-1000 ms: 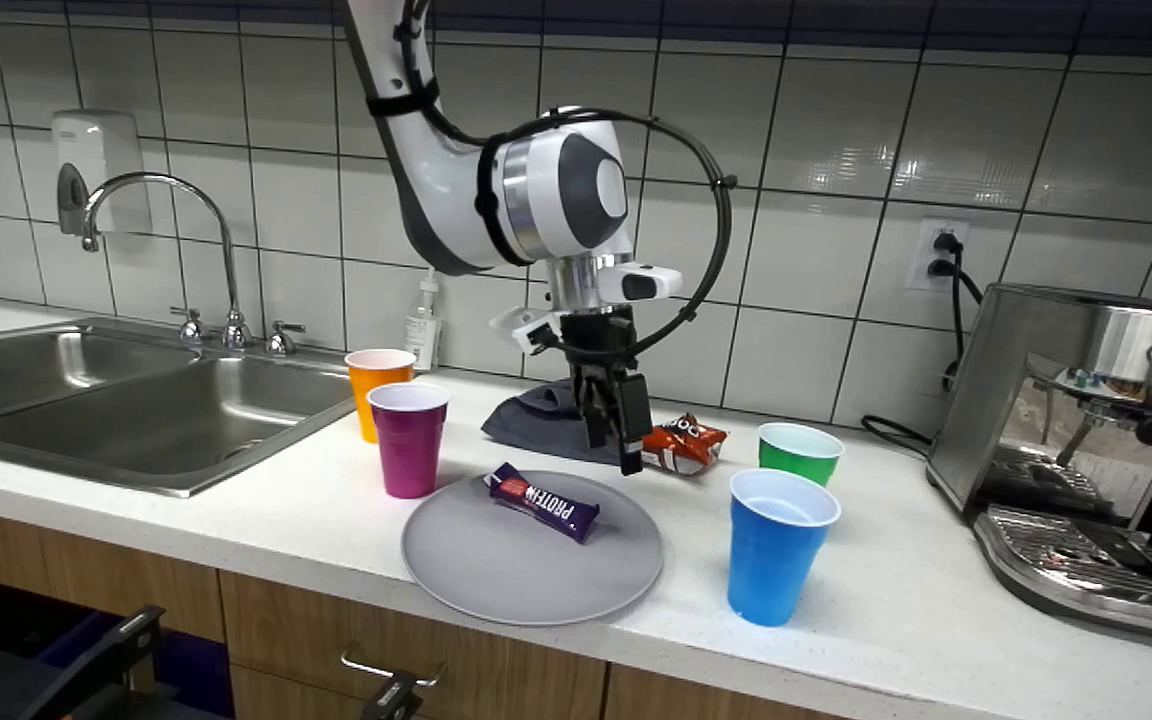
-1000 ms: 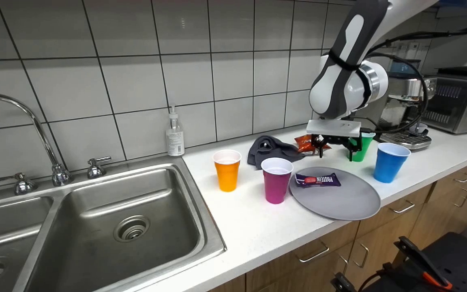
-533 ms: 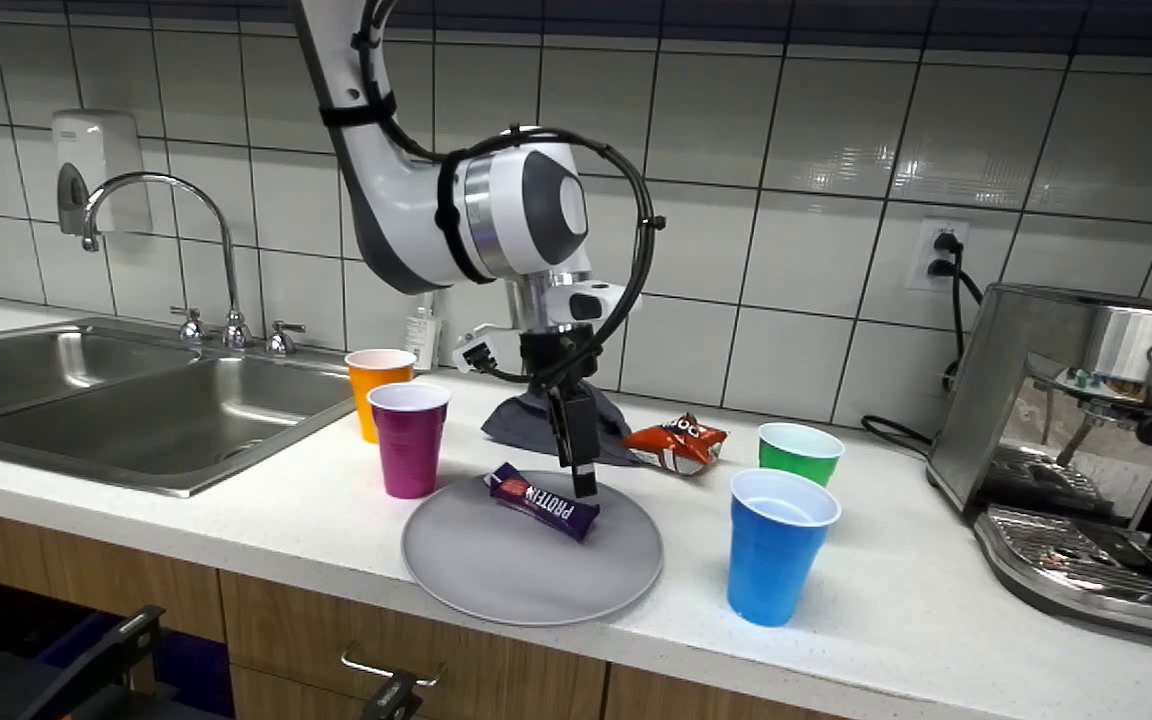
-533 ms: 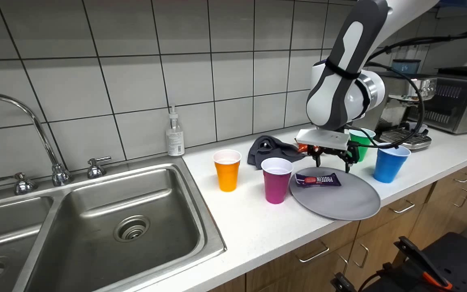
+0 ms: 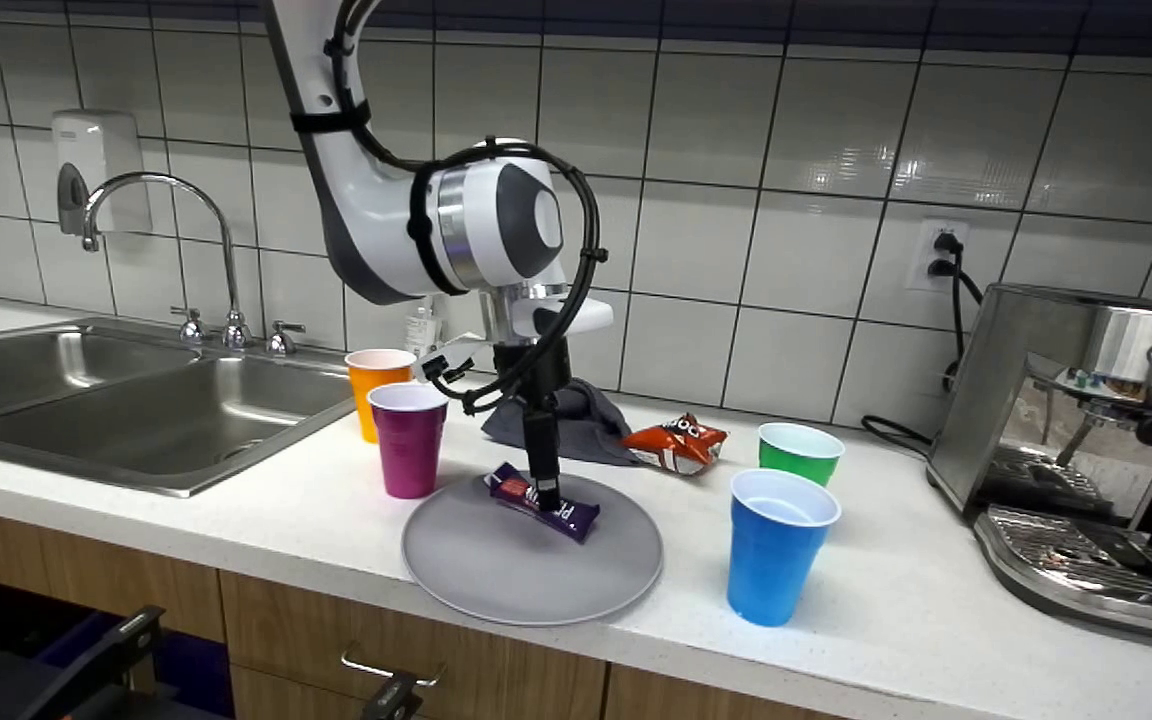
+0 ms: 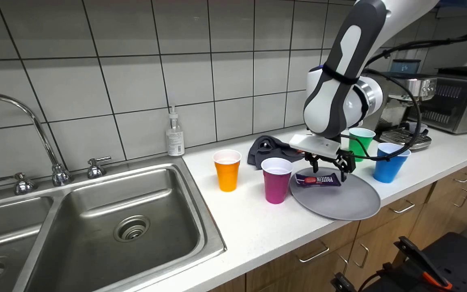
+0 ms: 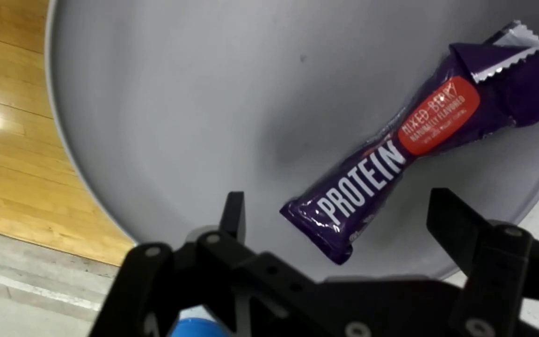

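Lower and further left than half a second ago, the gripper (image 7: 338, 208) hangs above the flat grey plate (image 5: 526, 582), which likely keeps the purple protein bar (image 7: 377, 166) steady toward its far side. The jaws stand wide apart, empty, leaving what looks like room for the bar; farther back rest a dark cloth (image 5: 592, 430) and a red packet (image 5: 678, 444).

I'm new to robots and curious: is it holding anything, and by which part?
Nothing is held: the jaws stand open; the protein bar lies loose on the gray plate.
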{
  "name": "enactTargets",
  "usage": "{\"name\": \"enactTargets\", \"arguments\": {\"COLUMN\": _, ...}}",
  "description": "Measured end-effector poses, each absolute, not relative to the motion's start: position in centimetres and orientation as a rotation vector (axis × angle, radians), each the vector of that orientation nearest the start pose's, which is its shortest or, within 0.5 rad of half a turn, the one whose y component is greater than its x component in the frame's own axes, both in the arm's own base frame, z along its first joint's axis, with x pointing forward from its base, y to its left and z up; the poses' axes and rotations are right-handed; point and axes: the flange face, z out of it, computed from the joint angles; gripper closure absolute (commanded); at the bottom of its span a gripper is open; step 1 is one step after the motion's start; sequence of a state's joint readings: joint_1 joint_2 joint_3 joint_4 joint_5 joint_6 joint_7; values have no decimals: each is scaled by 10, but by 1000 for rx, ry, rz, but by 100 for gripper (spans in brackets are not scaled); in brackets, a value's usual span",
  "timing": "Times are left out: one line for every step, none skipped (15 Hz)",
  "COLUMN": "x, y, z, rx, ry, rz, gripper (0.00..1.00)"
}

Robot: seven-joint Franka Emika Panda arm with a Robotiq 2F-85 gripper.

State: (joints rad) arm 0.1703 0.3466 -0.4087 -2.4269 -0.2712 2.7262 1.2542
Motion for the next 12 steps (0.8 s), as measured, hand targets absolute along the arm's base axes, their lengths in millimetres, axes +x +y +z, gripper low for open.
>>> {"name": "enactTargets", "arguments": {"x": 471, "y": -113, "z": 173, "rx": -2748, "ry": 1941, "rz": -141, "gripper": 0}}
{"name": "enactTargets", "arguments": {"x": 470, "y": -110, "z": 172, "rx": -2740, "ry": 1950, "rz": -136, "gripper": 0}}
{"name": "enactTargets", "arguments": {"x": 469, "y": -108, "z": 171, "rx": -2733, "ry": 1956, "rz": -131, "gripper": 0}}
{"name": "enactTargets", "arguments": {"x": 468, "y": -106, "z": 170, "rx": -2728, "ry": 1960, "rz": -129, "gripper": 0}}
{"name": "enactTargets", "arguments": {"x": 467, "y": -104, "z": 168, "rx": -2724, "ry": 1962, "rz": -126, "gripper": 0}}
{"name": "enactTargets", "arguments": {"x": 466, "y": -103, "z": 168, "rx": -2721, "ry": 1963, "rz": -124, "gripper": 0}}
{"name": "enactTargets", "arguments": {"x": 465, "y": -101, "z": 167, "rx": -2719, "ry": 1963, "rz": -121, "gripper": 0}}
{"name": "enactTargets", "arguments": {"x": 465, "y": -100, "z": 166, "rx": -2714, "ry": 1966, "rz": -117, "gripper": 0}}
{"name": "enactTargets", "arguments": {"x": 464, "y": -100, "z": 166, "rx": -2707, "ry": 1971, "rz": -114, "gripper": 0}}
{"name": "enactTargets", "arguments": {"x": 464, "y": -100, "z": 165, "rx": -2699, "ry": 1978, "rz": -110, "gripper": 0}}
{"name": "enactTargets", "arguments": {"x": 464, "y": -100, "z": 165, "rx": -2690, "ry": 1986, "rz": -107, "gripper": 0}}
{"name": "enactTargets", "arguments": {"x": 464, "y": -100, "z": 165, "rx": -2680, "ry": 1994, "rz": -106, "gripper": 0}}
